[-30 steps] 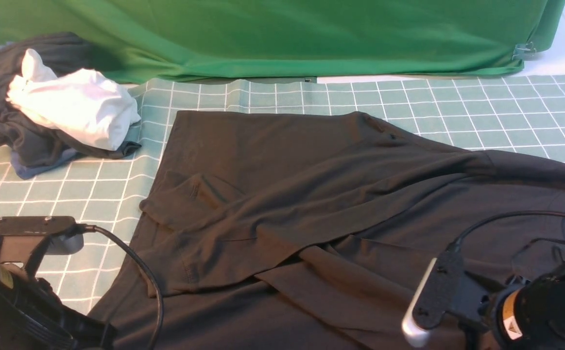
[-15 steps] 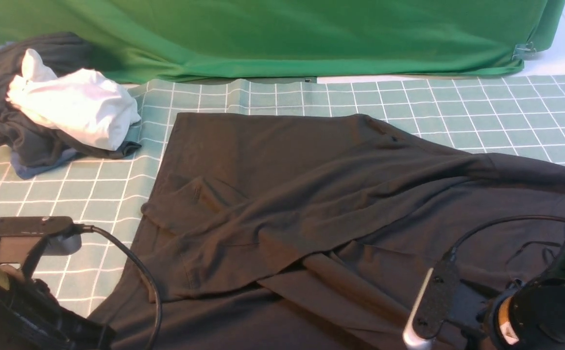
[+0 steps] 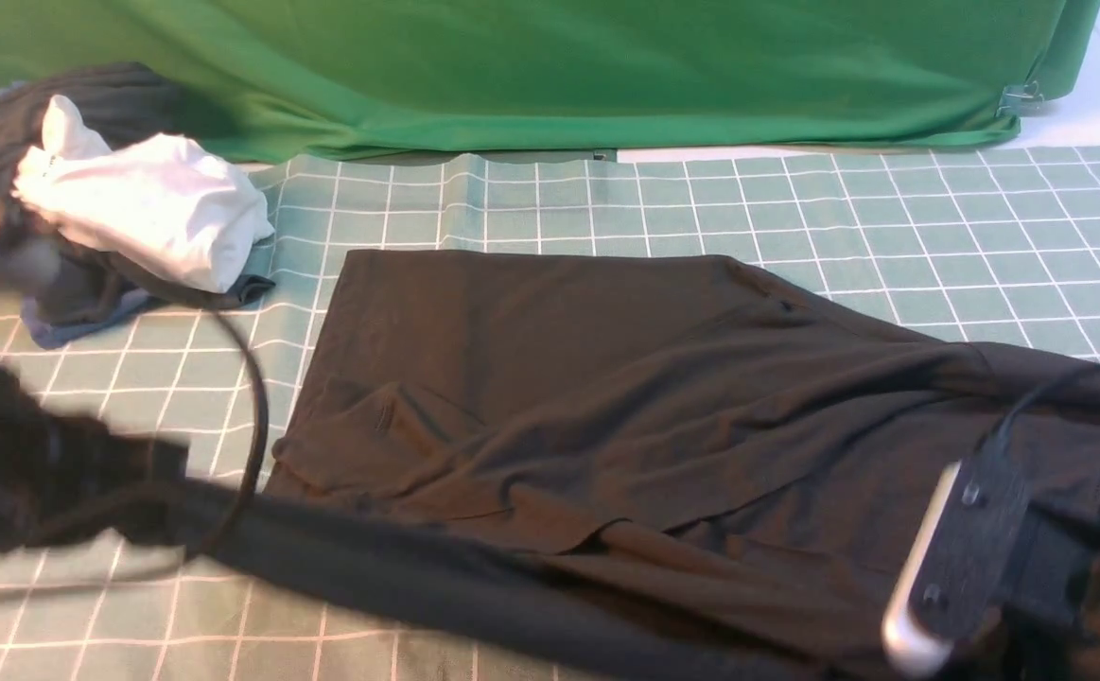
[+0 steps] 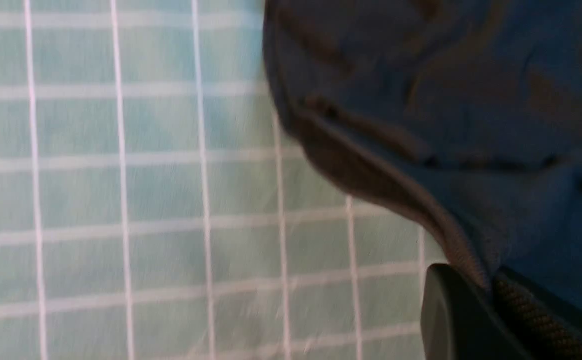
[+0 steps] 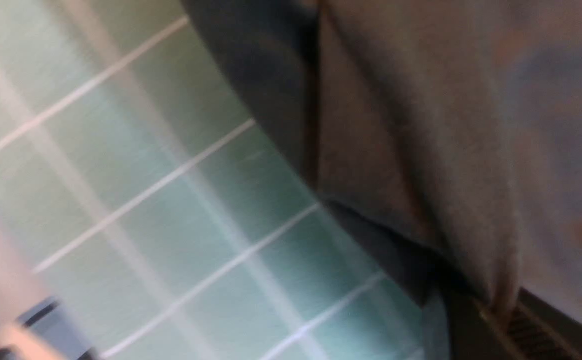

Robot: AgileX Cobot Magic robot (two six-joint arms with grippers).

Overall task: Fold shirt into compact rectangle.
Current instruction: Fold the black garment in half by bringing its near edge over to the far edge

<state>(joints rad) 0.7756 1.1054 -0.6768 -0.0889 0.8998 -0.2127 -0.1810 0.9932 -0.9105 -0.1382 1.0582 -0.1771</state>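
The black shirt [image 3: 550, 378] lies crumpled across the checked cloth, and its near edge is lifted into a taut band between my two arms. My left gripper [image 4: 491, 285] is shut on the shirt's stitched hem [image 4: 411, 200]; in the front view that arm is a dark blur at the left [image 3: 58, 473]. My right gripper [image 5: 496, 305] is shut on a fold of the shirt [image 5: 421, 150]. In the front view its jaws are out of frame, past the wrist camera mount [image 3: 966, 558] at the lower right. The shirt's print and neck label are out of sight.
A pile of other garments sits at the far left: a white one [image 3: 148, 208] on dark grey and blue ones [image 3: 77, 293]. A green cloth [image 3: 550, 66] hangs along the back. The teal checked tablecloth [image 3: 890, 218] shows around the shirt. The left arm's cable [image 3: 252, 397] loops over the cloth.
The right gripper has shut on the shirt. Both arms have risen with the near edge, the left one fast and blurred. The shirt's far edge slid toward me.
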